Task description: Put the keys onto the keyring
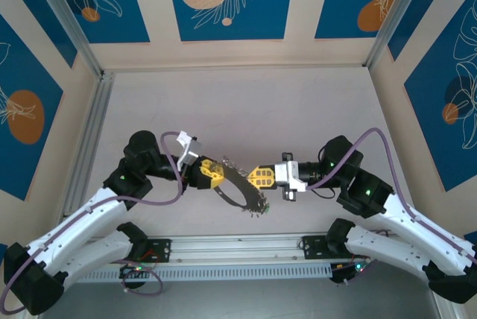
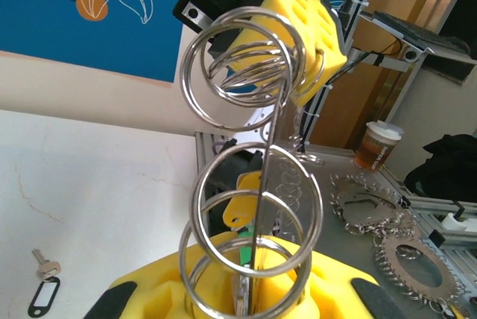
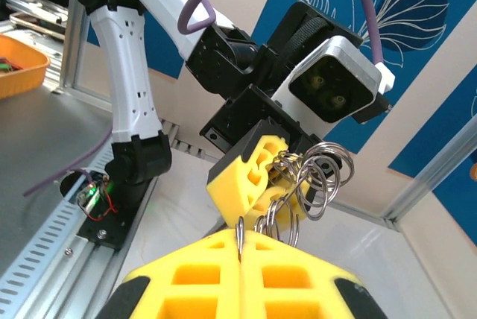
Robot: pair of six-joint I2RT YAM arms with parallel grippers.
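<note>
The keyring (image 1: 229,196), a large thin grey hoop, hangs above the table between my two grippers. Left gripper (image 1: 209,174) is shut on one side of it and right gripper (image 1: 261,177) on a small wire ring at the other. Small tagged keys (image 1: 261,209) dangle from its near edge. In the left wrist view the hoop (image 2: 272,185) runs edge-on from my yellow pads (image 2: 250,289) up to the right gripper's pads (image 2: 302,28), threaded with several wire rings, a yellow tag (image 2: 242,203) beside it. The keys (image 2: 42,283), one silver key with a dark-framed tag, lie on the white table. Right gripper (image 3: 240,248) pinches a small wire ring at the hoop's rim.
Beyond the table's side rail lie spare ring plates (image 2: 417,259) and a coffee cup (image 2: 378,144). An orange bin (image 3: 15,62) sits outside the frame. An aluminium rail (image 1: 238,248) runs along the near edge between the arm bases.
</note>
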